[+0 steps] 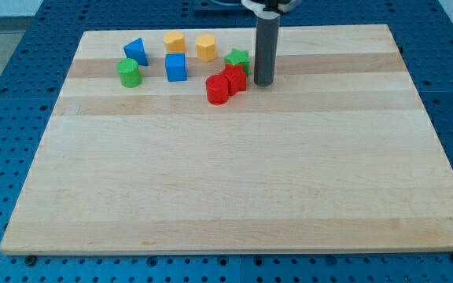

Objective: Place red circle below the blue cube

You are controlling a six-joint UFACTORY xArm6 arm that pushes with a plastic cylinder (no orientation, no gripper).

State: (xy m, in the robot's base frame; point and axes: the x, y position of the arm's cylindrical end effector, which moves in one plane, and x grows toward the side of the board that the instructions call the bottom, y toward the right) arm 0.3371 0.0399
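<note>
A pale wooden board [234,196] is seen on a blue perforated table [6,94]. Nearest lies the red circle [218,90], touching a red block [235,79] of unclear shape at its upper right. The circle is set right of and slightly below the blue cube [176,67]. My tip [263,82] is placed just right of the red block; no hand is fitted, nothing is grasped. A green cylinder [129,72] is found leftward. Farther stand a green star [237,57], a blue triangular block [136,51] and two yellow blocks [174,41] [205,47].

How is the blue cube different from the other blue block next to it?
The blue cube shows square faces; the blue triangle block looks wedge-shaped, with a point. The cube sits lower in the view and further right; the triangle is nearer the board's top-left, above the green cylinder. Both share the same blue and stand apart, untouched by my tip.
</note>
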